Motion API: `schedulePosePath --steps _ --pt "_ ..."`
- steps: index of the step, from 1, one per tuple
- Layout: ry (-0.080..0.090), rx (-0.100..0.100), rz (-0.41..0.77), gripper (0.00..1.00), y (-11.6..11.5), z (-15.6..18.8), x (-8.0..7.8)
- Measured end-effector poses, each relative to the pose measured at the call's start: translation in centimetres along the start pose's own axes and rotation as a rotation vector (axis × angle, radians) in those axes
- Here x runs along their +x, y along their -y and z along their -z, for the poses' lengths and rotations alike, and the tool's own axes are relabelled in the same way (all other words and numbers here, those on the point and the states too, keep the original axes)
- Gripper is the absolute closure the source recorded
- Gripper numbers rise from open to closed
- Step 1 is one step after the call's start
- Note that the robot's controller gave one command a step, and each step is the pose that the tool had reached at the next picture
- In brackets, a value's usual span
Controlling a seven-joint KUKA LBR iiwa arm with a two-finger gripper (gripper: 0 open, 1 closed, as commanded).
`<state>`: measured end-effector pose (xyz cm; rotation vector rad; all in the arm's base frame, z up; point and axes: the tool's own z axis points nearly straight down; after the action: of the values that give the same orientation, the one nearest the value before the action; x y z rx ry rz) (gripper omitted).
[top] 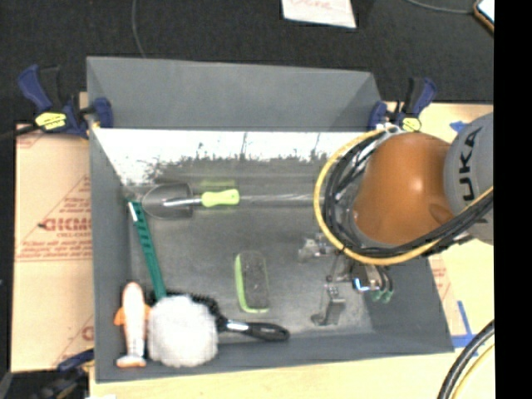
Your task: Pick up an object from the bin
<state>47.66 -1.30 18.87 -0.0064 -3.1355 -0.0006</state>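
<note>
Orange-and-white plastic toy figure (130, 322): farthest from the jaws toward the view's left, lying along the bin's left wall. It sits so close to the wall that I judge it awkward to straddle.
Teal plastic comb-like stick (146, 252): far left of the jaws, lying along the same wall, with its lower end meeting the fluffy head.
White fluffy round brush head (181, 332): well left of the jaws, touching the toy figure. The teal stick is its handle; the black handle (258, 332) of a separate brush behind it points toward the jaws and stops short of them.
Grey metal scoop with a yellow-green handle (189, 198): left of and beyond the jaws, at the foot of the back wall.
Grey oblong block with a green rim (252, 283): the nearest thing, just left of the jaws, flat on the floor and apart from the rest. I judge it the easiest pick.
Grey metal bin (199, 256): holds these five loose things, all left of the jaws.
Jaws: low over bare floor in the bin's right part, beneath the arm's orange wrist cover (399, 191). I cannot tell whether they are released or clenched, and I see nothing gripped.
</note>
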Motion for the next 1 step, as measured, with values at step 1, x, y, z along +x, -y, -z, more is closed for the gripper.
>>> schedulePosePath --steps 1 --pt "0.008 0.001 0.001 0.00 0.02 0.41 -0.18"
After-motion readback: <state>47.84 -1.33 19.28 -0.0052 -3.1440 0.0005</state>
